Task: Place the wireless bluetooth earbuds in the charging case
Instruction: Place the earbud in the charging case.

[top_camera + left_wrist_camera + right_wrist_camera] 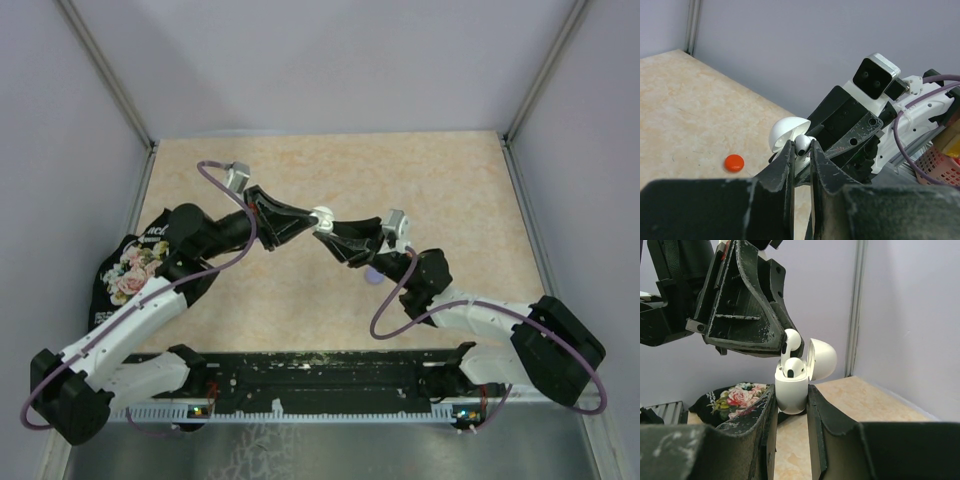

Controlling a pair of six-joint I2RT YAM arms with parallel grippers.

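My right gripper (791, 392) is shut on a white charging case (791, 390) and holds it upright above the table with its lid (821, 358) open. One white earbud (795, 367) sits in the case. My left gripper (802, 145) is shut on a second white earbud (803, 144). It holds that earbud (791, 341) right over the case's other slot, stem down at the opening. In the top view both grippers meet at the case (322, 218) over the middle of the table, left gripper (300, 222) and right gripper (337, 233).
A small red round piece (734, 162) lies on the table. A small lilac piece (375, 277) lies partly under my right arm. A black floral bag (130, 265) sits at the left edge. A pink basket (940, 165) shows beyond the right arm. Walls enclose the table.
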